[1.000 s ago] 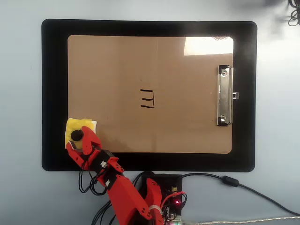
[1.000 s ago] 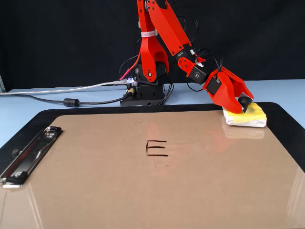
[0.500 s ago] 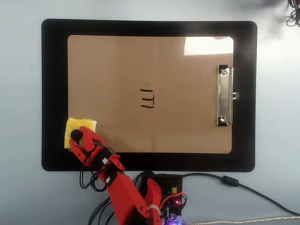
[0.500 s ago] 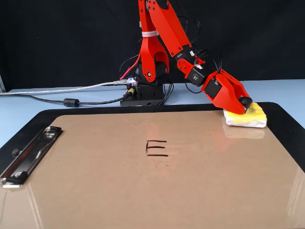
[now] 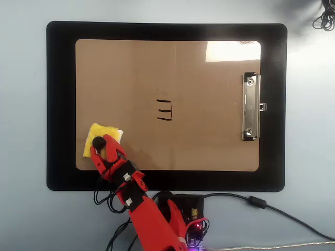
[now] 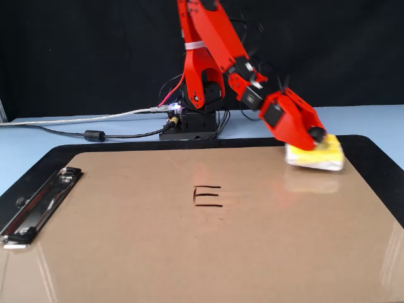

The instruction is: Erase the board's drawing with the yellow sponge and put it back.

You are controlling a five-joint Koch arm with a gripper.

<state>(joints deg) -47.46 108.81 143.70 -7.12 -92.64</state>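
The tan board [image 5: 209,141] lies on a black mat, with its silver clip [image 5: 250,107] at the right in the overhead view. The drawing [image 5: 164,110], three short black strokes, sits near the board's middle; the fixed view also shows it [image 6: 207,196]. The yellow sponge [image 5: 107,130] with its white underlayer is held just above the board's near-left corner in the overhead view, and at the far right in the fixed view [image 6: 329,151]. My red gripper [image 5: 99,144] is over the sponge, its jaws closed around the black knob [image 6: 317,134].
The black mat [image 5: 60,104] frames the board on the pale blue table. The arm's base [image 6: 192,120] and its cables [image 6: 95,134] sit behind the mat's edge in the fixed view. A coil of black wire [image 5: 325,21] lies at the overhead view's top right corner.
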